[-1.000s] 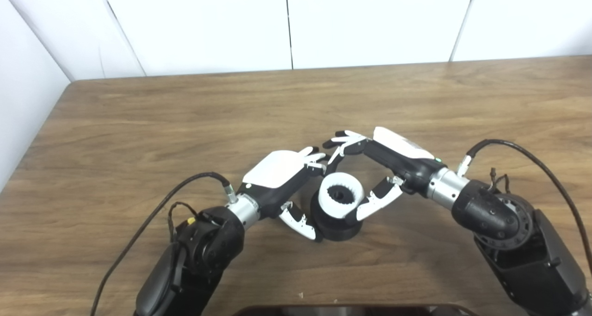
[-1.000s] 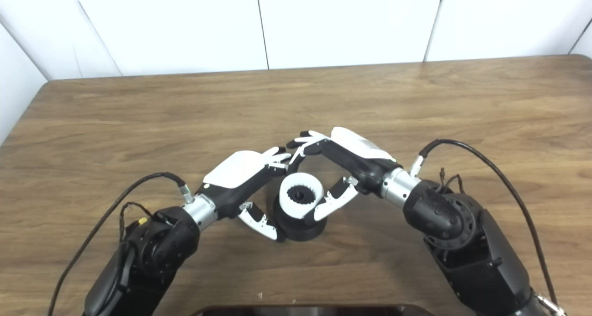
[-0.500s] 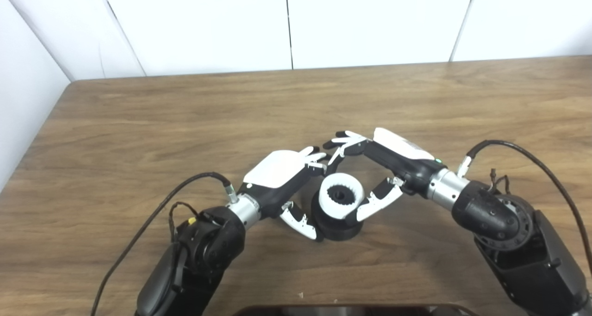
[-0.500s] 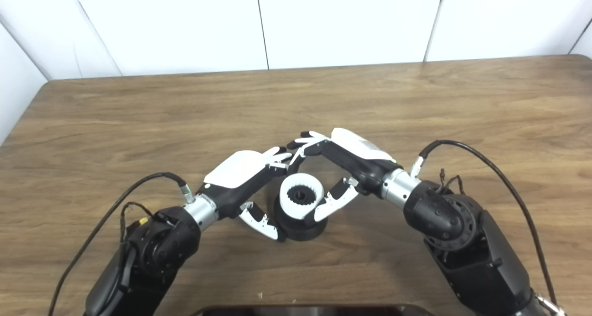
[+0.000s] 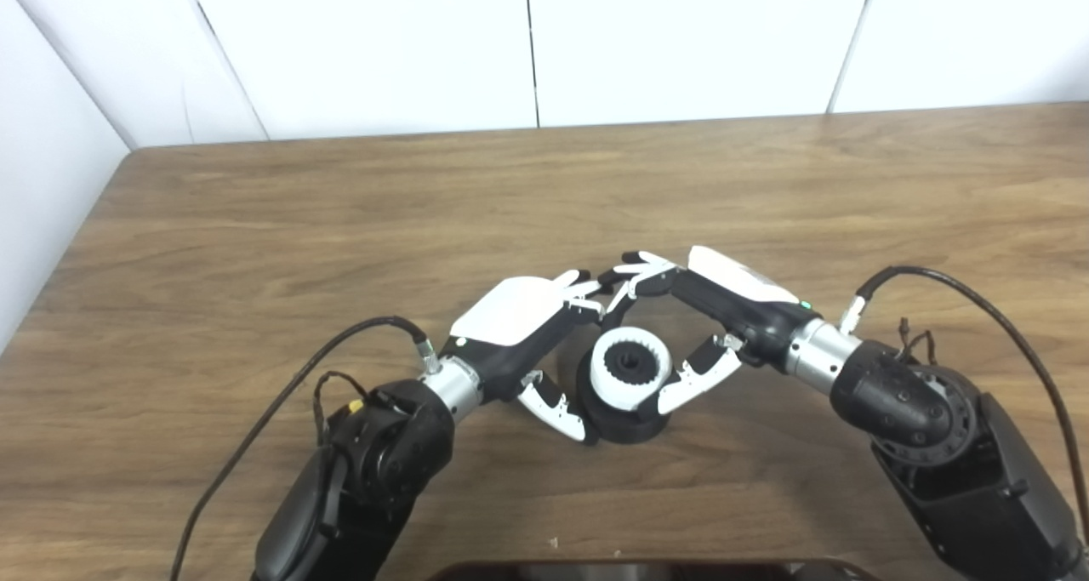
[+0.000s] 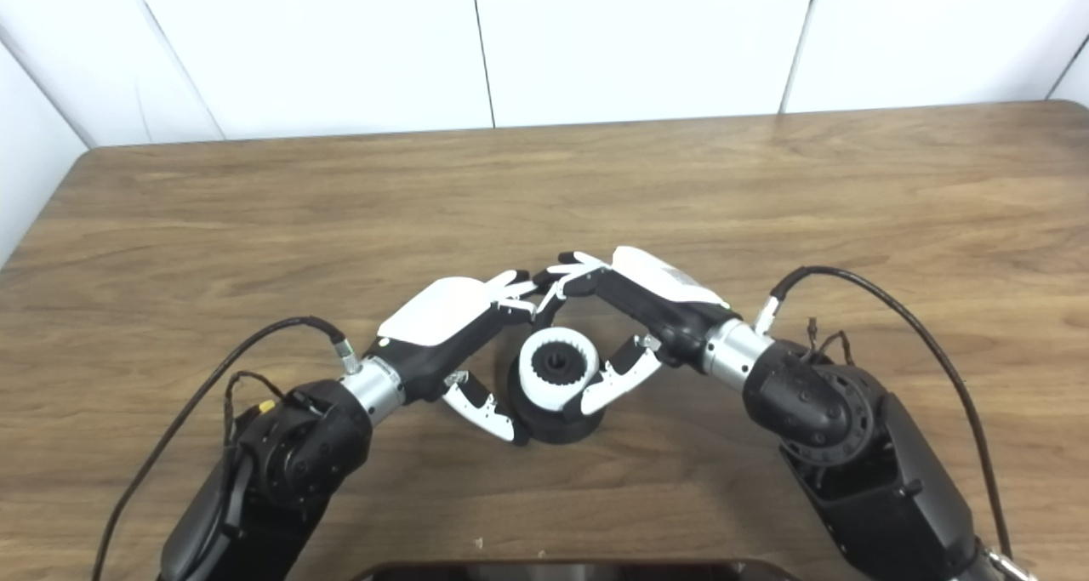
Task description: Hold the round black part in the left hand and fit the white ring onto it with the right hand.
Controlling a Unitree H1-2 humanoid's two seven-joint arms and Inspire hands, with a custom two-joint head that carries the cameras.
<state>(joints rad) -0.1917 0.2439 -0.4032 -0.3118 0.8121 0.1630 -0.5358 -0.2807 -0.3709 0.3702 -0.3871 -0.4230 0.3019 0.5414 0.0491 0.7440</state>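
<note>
Right hand (image 5: 710, 309) fingers around white ring (image 5: 631, 378), contact unclear.

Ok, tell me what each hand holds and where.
Left hand grips the round black part at its left side; right hand holds the white ring by its rim.

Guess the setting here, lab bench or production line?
Likely a lab test bench: a bare wooden table against plain white wall panels, with just one black part and its white ring between the left hand and right hand.
</note>
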